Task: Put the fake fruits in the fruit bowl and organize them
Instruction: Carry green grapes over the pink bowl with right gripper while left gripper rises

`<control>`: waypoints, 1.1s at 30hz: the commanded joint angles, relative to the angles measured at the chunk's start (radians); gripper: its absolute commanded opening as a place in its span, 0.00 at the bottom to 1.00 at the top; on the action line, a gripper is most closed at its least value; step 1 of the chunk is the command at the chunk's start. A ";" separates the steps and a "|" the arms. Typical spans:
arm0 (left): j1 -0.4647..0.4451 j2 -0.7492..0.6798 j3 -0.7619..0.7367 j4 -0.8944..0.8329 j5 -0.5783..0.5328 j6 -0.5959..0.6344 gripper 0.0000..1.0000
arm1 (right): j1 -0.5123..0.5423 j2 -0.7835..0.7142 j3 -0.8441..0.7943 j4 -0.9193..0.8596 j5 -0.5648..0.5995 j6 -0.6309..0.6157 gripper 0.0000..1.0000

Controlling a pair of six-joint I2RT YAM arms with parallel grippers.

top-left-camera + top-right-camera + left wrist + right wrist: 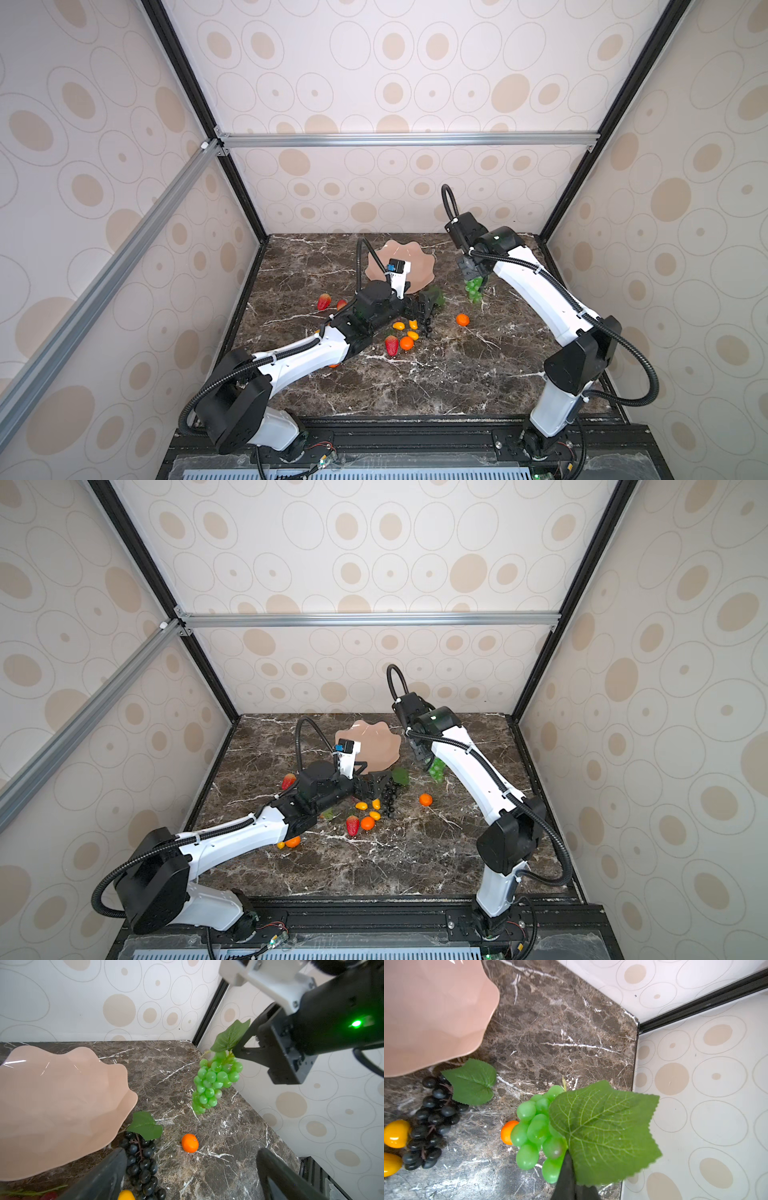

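The pink fruit bowl [419,266] [376,742] [62,1105] [425,1012] stands at the back of the marble table, and I see no fruit in it. My right gripper [471,276] [236,1051] [571,1167] is shut on the stem of a green grape bunch [474,289] [436,769] [212,1082] [537,1126], which hangs above the table to the right of the bowl. My left gripper [424,307] [192,1159] is open high over the table, one finger beside the black grape bunch [428,322] [141,1163] [429,1120]. A tangerine [462,319] [190,1143] lies beyond it.
Strawberries [323,301] [391,345], another tangerine [406,343] and yellow ovals [399,326] lie around the left arm. An orange fruit [293,841] shows under that arm. Patterned walls enclose the table on three sides.
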 commanded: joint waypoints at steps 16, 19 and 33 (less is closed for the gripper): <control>0.260 -0.093 -0.038 0.017 0.036 0.024 0.98 | 0.078 0.068 0.257 0.108 -0.194 0.060 0.00; 0.280 -0.089 -0.050 0.033 0.022 0.028 0.98 | 0.086 0.110 0.287 0.143 -0.231 0.058 0.00; 0.369 -0.021 -0.003 -0.033 -0.006 0.007 0.98 | 0.092 0.342 0.489 0.210 -0.319 0.063 0.00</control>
